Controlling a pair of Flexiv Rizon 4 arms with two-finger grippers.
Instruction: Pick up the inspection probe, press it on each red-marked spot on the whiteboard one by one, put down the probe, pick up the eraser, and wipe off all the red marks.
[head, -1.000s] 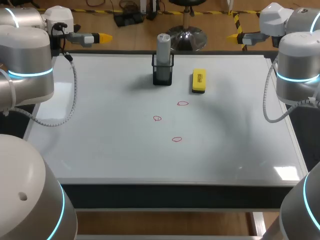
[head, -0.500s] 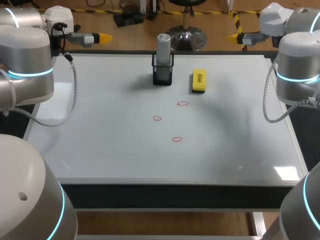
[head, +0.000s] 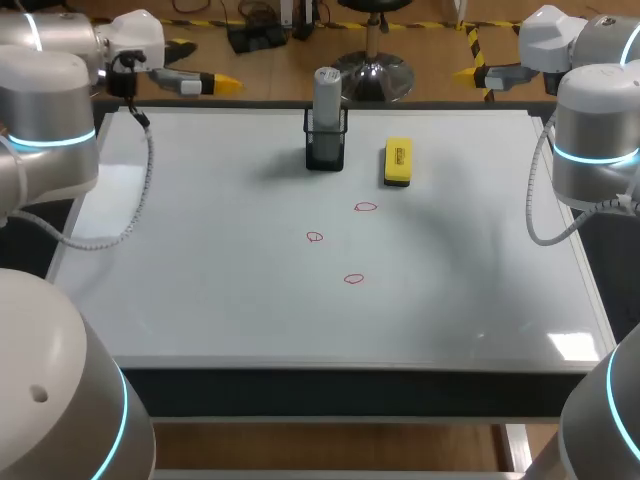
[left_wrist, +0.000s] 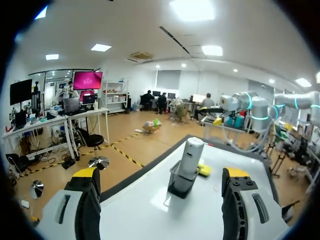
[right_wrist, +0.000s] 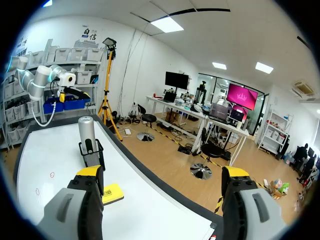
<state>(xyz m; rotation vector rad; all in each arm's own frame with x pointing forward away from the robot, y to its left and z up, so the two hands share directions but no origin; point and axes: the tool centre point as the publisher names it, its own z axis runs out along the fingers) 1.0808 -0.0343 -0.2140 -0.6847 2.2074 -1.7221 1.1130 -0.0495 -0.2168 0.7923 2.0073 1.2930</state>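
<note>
Inspection probe (left_wrist: 191, 157) stands ahead of the wide-open left gripper (left_wrist: 160, 174), its lower end hidden inside the black holder (left_wrist: 178, 186). Right gripper (right_wrist: 162, 172) also gapes wide. Since the earlier frame, the left gripper has swung slightly toward the probe.

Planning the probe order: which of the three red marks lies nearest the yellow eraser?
The rearmost mark, just in front of the eraser; the left mark and front mark lie farther off.

Blk mesh holder (head: 325, 155) upright nr far edge of table (head: 340, 392), approx mid-width.
</note>
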